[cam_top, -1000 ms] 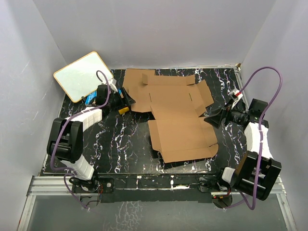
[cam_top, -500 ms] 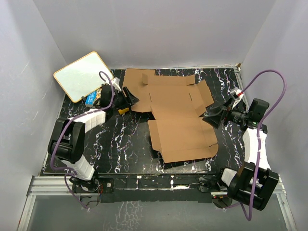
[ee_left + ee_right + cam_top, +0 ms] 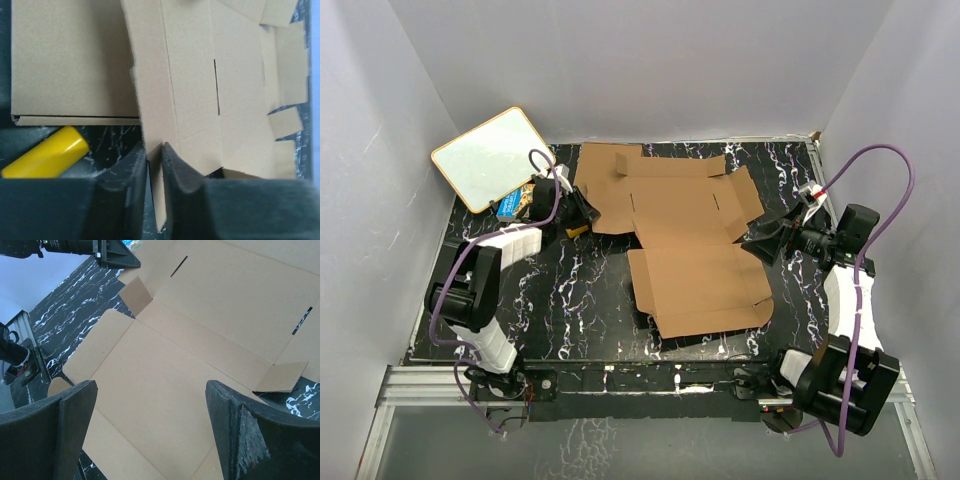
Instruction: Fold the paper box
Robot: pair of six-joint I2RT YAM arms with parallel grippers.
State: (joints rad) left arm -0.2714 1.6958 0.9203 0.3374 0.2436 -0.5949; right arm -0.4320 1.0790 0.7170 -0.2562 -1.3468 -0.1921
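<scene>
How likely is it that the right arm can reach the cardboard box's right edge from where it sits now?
Probably yes: the right gripper hangs open at that edge of the cardboard box, and nothing stands between them.

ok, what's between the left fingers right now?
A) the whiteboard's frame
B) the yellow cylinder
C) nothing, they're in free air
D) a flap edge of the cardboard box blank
D: in the left wrist view the left fingers pinch the edge of a flap of the paper box, while the yellow cylinder lies off to the side, not between them.
</scene>
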